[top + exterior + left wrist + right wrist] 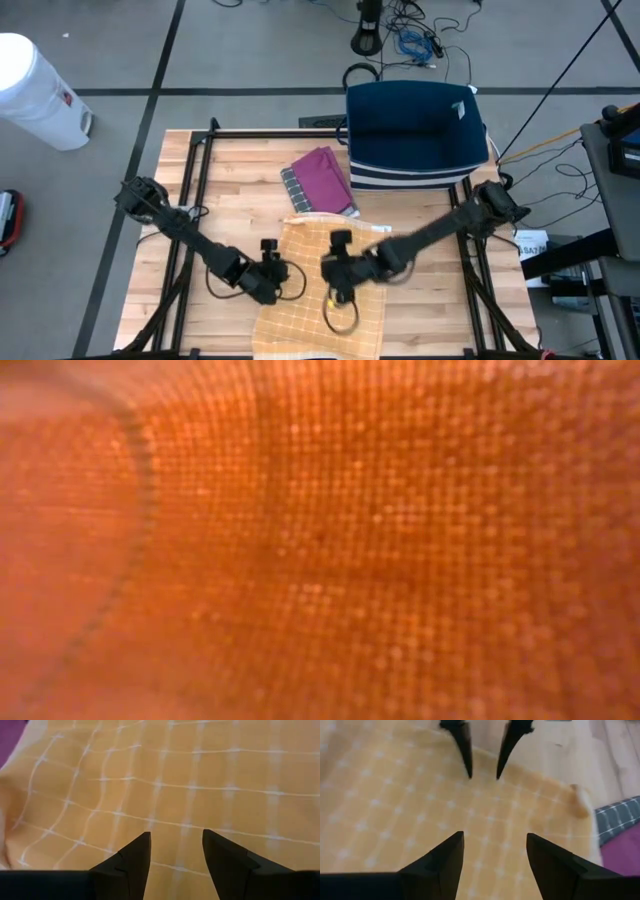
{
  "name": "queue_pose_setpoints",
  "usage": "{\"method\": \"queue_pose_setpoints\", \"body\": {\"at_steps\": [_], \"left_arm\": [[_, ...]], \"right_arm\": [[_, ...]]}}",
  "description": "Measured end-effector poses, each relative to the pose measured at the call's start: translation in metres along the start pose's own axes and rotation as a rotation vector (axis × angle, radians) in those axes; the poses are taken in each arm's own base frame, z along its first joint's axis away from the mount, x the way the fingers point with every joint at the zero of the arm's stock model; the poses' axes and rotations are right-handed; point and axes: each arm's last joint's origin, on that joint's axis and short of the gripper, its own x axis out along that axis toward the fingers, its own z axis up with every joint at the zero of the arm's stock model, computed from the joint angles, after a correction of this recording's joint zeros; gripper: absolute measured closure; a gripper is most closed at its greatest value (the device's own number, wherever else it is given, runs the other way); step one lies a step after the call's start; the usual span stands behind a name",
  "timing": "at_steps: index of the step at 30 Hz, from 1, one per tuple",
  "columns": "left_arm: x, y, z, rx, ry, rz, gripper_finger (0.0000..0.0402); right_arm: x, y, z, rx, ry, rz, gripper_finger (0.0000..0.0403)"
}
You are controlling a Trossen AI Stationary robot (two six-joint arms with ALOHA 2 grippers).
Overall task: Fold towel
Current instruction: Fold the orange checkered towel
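Observation:
A yellow towel with a white grid lies spread on the wooden table, from the middle to the near edge. Its weave fills the whole low view. My left gripper stands open over the towel's left part, with only cloth beyond its fingers. My right gripper stands open over the middle of the towel, facing the left one. Its wrist view shows its own open fingers and the left gripper's open tips farther off.
A purple cloth on a grey checked cloth lies just beyond the towel's far edge. A dark blue bin stands at the table's far right. A black frame runs along the table's sides.

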Motion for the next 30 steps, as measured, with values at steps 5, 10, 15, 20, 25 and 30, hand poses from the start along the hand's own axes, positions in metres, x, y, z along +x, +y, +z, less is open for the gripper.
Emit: {"method": "queue_pose_setpoints", "body": {"at_steps": [5,10,15,20,25,30], "left_arm": [[0.011,0.010,-0.014,-0.022,-0.024,0.009,0.0216],[0.016,0.012,-0.025,-0.060,-0.078,-0.020,0.0216],[0.017,0.011,-0.030,-0.077,-0.105,-0.060,0.0216],[0.017,0.011,-0.031,-0.082,-0.104,-0.065,0.0216],[0.017,0.011,-0.030,-0.081,-0.114,-0.073,0.0216],[0.017,0.011,-0.029,-0.082,-0.120,-0.077,0.0216]], "right_arm": [[0.020,-0.050,0.006,-0.002,0.022,0.000,0.0202],[0.038,-0.096,0.010,-0.031,-0.004,-0.002,0.0202],[0.073,-0.133,0.006,0.022,-0.071,0.135,0.0202],[0.099,-0.162,-0.002,0.101,-0.113,0.180,0.0202],[0.109,-0.176,-0.003,0.176,-0.170,0.312,0.0202],[0.131,-0.175,-0.014,0.197,-0.162,0.379,0.0202]]}}
